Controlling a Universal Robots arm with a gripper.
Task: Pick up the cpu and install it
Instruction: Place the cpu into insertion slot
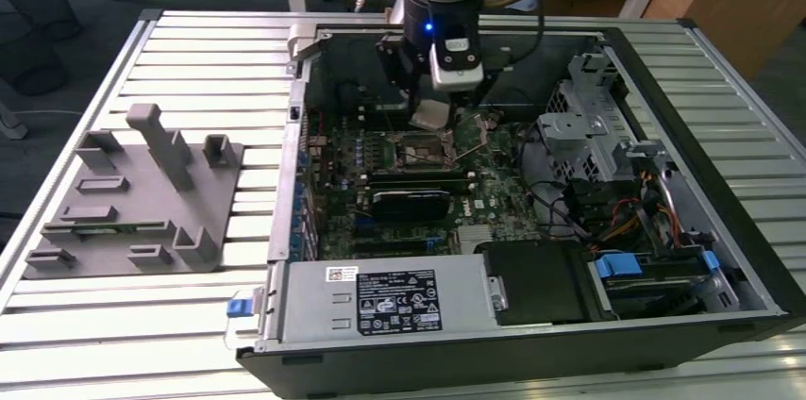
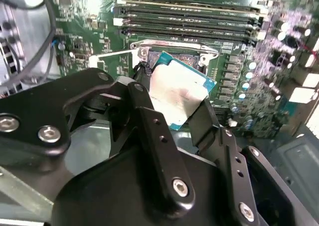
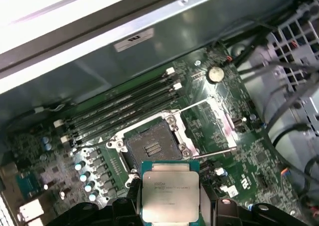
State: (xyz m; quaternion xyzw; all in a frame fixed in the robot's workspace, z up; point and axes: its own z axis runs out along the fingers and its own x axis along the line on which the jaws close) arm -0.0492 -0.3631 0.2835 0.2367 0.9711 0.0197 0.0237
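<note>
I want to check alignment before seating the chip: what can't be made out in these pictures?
Underside of the cpu: turned away from the camera in both wrist views.
Contacts of the socket, first wrist view: too small to judge.
Socket's near part, second wrist view: covered by the cpu and the gripper shut on it.
Gap between cpu and socket, exterior view: cannot be judged from that angle.

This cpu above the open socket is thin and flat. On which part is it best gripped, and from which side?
Grip the cpu by two opposite thin edges, coming from above its silvery top, as the gripper does now. It is a flat square, so edge contact leaves the underside free to face the socket.
</note>
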